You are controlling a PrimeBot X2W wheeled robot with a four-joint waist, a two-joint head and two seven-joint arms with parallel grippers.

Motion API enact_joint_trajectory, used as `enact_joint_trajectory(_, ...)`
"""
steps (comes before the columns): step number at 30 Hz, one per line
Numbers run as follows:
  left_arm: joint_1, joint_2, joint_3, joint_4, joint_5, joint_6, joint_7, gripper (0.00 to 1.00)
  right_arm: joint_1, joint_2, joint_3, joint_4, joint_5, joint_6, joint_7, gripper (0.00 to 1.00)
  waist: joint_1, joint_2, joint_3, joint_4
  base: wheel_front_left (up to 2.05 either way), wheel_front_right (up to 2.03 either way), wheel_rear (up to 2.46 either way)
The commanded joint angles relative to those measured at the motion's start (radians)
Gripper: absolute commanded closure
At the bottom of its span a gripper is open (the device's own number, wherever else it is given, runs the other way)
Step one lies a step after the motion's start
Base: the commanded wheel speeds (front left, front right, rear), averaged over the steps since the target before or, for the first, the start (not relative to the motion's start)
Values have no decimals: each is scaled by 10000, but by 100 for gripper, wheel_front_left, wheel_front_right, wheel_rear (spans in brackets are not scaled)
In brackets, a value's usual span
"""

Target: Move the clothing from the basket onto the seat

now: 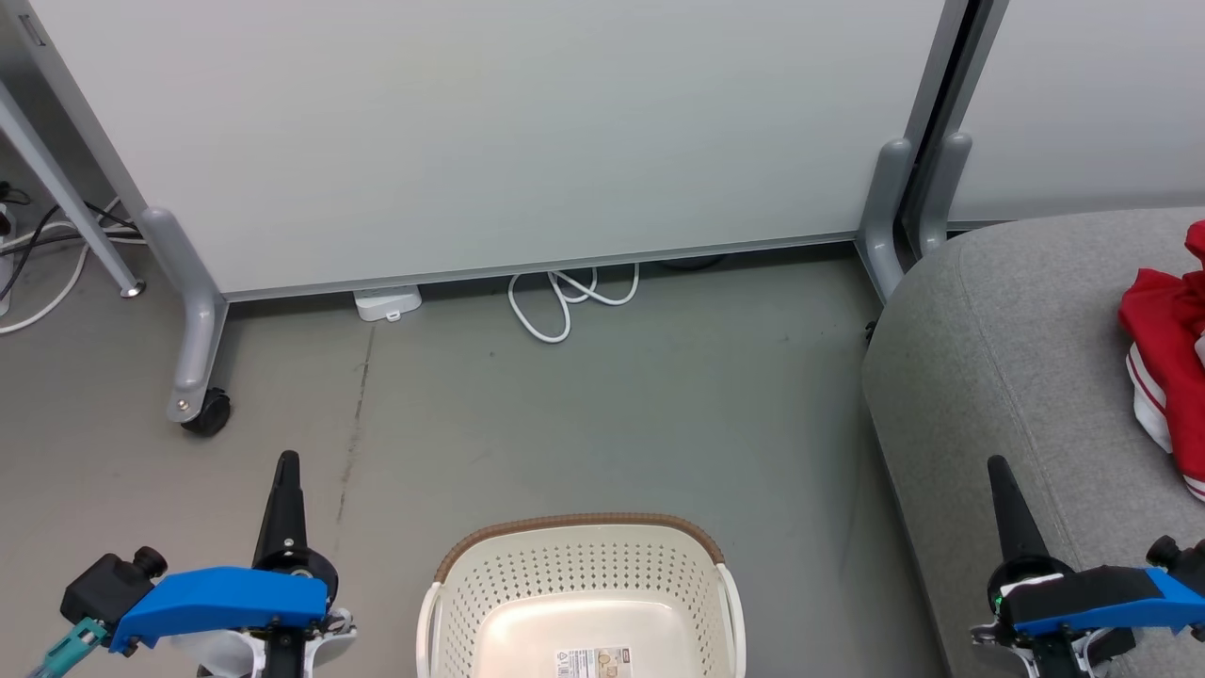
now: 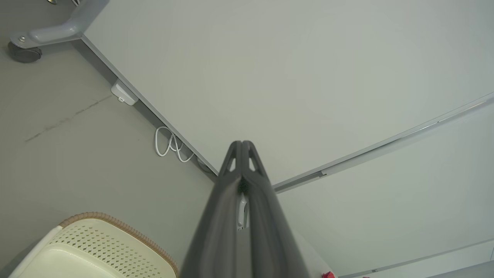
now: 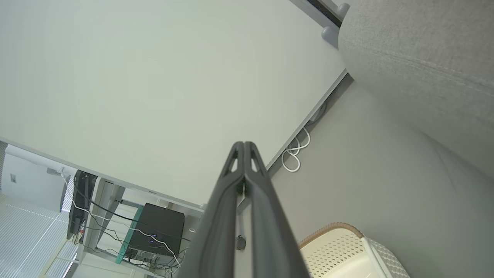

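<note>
Down on the grey floor (image 1: 612, 405), between the two arms, the basket (image 1: 565, 565) stands upright. The part of its inside that shows is bare: cream perforated walls and a smooth bottom with a paper label (image 1: 593, 662), no fabric over any of it. Its near part is cut off by the picture's lower edge, so that strip cannot be judged. The clothing (image 1: 1165, 358) lies well apart from the basket, a red heap with white stripes on top of the seat (image 1: 1007, 358) at the far right, partly cut off by the frame. The left gripper (image 1: 287, 463) hangs over the floor just left of the basket, and the right gripper (image 1: 999, 463) is in front of the seat's rounded edge. Each has its two dark fingers pressed together with nothing between them, as both wrist views confirm. Judged from this, the moving step looks finished and the arms are in a rest pose. The next move calls for little: a check that no garment hides in the unseen near part of the basket. If one does, the fingers must part and reach down inside.
</note>
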State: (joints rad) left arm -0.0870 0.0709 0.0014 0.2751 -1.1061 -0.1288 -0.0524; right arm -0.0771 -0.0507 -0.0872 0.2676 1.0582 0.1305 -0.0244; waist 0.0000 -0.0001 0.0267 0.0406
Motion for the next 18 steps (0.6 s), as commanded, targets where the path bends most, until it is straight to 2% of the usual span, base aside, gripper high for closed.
enact_joint_trajectory(1, -230, 80, 83, -132, -206, -17, 71, 100, -216, -11, -29, -135, 237, 3, 61, 100, 0, 1, -3, -4, 0, 0, 0)
enact_joint_trajectory(18, -244, 73, 328, -202, -1882, -22, 515, 100, -290, -7, -112, -179, 1972, 3, 506, 100, 0, 1, -66, -113, 0, 0, 0)
